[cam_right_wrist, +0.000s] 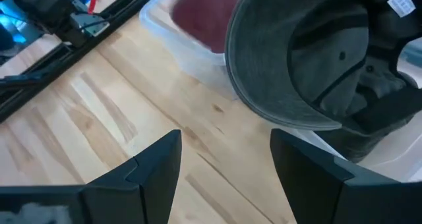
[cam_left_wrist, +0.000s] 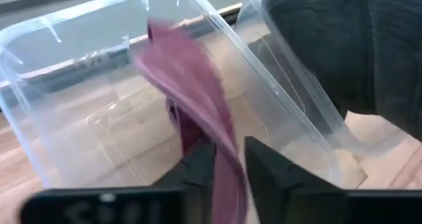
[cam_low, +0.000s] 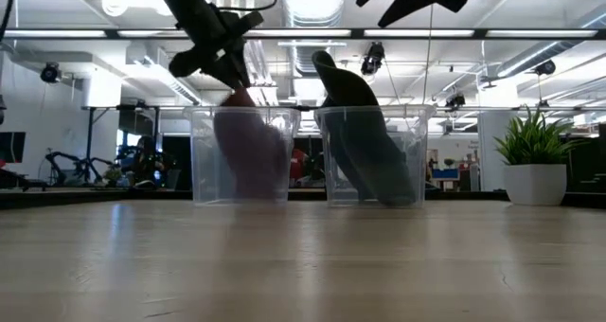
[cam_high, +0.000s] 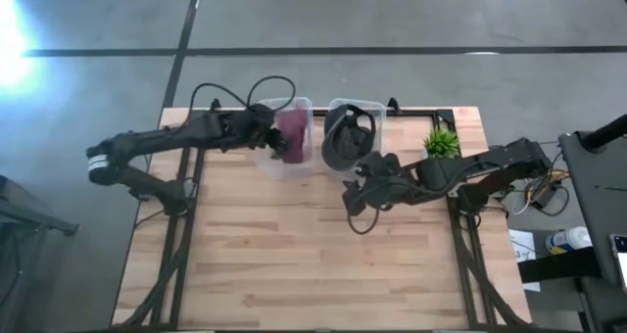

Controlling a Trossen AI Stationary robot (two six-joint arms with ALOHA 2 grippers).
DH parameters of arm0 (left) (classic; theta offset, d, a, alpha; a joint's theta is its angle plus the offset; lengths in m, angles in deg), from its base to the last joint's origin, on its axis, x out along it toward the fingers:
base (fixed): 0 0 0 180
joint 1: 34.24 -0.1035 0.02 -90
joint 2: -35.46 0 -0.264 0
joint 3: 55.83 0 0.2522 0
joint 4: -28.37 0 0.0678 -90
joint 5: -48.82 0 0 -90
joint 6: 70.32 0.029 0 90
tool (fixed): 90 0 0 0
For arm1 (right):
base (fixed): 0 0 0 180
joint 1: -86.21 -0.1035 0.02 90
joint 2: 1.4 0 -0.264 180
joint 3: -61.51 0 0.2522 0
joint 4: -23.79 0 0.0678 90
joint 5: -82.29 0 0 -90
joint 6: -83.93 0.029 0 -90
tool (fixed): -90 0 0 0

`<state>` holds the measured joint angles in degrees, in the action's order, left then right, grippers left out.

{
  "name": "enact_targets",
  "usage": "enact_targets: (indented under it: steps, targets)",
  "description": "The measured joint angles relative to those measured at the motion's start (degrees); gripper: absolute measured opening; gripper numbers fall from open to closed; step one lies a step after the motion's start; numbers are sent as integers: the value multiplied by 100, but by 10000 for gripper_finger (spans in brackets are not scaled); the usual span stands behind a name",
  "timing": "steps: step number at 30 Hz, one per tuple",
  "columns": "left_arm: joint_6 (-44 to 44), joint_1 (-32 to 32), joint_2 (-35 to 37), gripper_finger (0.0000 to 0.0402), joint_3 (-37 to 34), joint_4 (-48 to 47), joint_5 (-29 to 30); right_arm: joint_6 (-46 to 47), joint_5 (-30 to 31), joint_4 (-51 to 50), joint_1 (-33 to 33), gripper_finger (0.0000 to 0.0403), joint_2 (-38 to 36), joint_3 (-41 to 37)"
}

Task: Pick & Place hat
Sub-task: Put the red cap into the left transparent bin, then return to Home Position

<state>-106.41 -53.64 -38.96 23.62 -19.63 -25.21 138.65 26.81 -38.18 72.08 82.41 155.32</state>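
A maroon hat (cam_high: pixel 292 132) stands on edge inside the left clear bin (cam_high: pixel 265 163); the left wrist view shows the hat (cam_left_wrist: pixel 188 72) within the bin's walls (cam_left_wrist: pixel 59 125). My left gripper (cam_left_wrist: pixel 227 155) reaches into that bin from the table's left and is shut on the hat. A dark grey cap (cam_high: pixel 348 142) sits in the right clear bin (cam_high: pixel 355 105), its brim (cam_right_wrist: pixel 277 99) rising above the left rim. My right gripper (cam_right_wrist: pixel 224 145) hovers open above the bare wood just in front of that bin (cam_high: pixel 355 194). My left gripper pinches the maroon hat's edge (cam_left_wrist: pixel 223 135) between its two fingers (cam_left_wrist: pixel 198 165), slanting down into the bin from the left. The hat stands upright, fanning out beyond the fingertips. In the low view its lower end (cam_low: pixel 251 189) reaches down near the bin's floor.
The two clear bins stand side by side at the table's far edge. A small potted plant (cam_high: pixel 441 142) stands to the right of the right bin, close to my right arm. Bare wooden tabletop (cam_high: pixel 294 255) spreads across the near half.
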Motion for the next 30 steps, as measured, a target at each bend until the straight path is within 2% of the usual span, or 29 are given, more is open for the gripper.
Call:
enact_targets:
  steps: [5,8,12,16,19,22,25,28,30]
  targets:
    - [-2,22,-60,160,257,-93,39,38,119,2,-42,228,-139,-26]
    - [1,84,125,193,468,-384,-56,-88,197,11,-68,228,-281,-47]
    - [229,378,696,210,728,-592,-354,-532,213,28,-123,228,-584,-89]
    - [842,1007,1398,212,685,-410,-634,-1103,327,217,-165,228,-1113,-449]
    - [1022,1404,1902,213,198,-10,-596,-1126,300,940,-166,228,-1698,-1300]
    - [1031,1643,2323,213,-620,832,-597,-1145,37,1779,-162,228,-2288,-2285]
    - [915,1766,2659,213,-1439,1473,-849,-1141,11,2032,-164,228,-2769,-2903]
    - [265,1775,3037,213,-2037,1426,-910,-1143,15,1793,-160,228,-3204,-3230]
    - [-713,1760,3281,213,-2395,1218,-873,-921,9,1581,-162,228,-3489,-3387]
